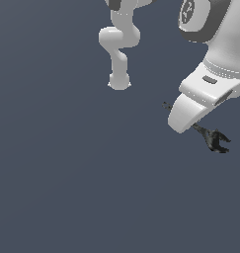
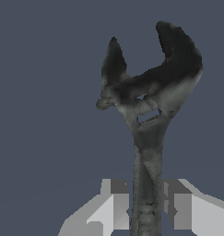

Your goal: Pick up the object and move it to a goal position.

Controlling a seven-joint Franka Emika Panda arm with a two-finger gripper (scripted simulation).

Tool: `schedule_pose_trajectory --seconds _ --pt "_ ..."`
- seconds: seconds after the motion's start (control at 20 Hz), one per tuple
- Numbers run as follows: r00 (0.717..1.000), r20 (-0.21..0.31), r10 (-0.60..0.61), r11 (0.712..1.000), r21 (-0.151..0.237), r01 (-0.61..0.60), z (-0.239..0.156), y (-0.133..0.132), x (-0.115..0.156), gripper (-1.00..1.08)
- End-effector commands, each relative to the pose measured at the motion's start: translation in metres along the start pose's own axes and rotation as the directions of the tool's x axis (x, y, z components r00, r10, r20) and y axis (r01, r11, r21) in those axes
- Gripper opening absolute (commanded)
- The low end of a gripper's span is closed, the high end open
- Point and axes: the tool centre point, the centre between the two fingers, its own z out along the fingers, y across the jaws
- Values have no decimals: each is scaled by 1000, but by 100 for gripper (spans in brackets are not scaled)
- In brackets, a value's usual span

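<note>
The object (image 1: 216, 140), a small dark wrench, pokes out on both sides of my white gripper (image 1: 186, 120) at the exterior view's right. Its forked jaw shows on one side, and the thin handle tip (image 1: 166, 105) shows on the other. The hand's body hides my fingers there. The wrist view shows the object (image 2: 150, 106) close up. Its handle runs between my two grey fingers (image 2: 119, 205), and its claw-like jaw points away from the hand. My gripper (image 2: 148, 205) is shut on the handle.
The arm's white base (image 1: 119, 81) stands at the back, middle of the exterior view, with upper links (image 1: 205, 20) crossing the top right. The ground (image 1: 67, 173) is a plain grey-blue surface with no other objects showing.
</note>
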Motion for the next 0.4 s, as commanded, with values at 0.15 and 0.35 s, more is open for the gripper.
schedule_pose_trajectory --seconds 0.15,0.35 --pt "1000 0 0 1000 0 0 -7 -1 5 -100" --pt "1000 0 0 1000 0 0 -8 -1 6 -100"
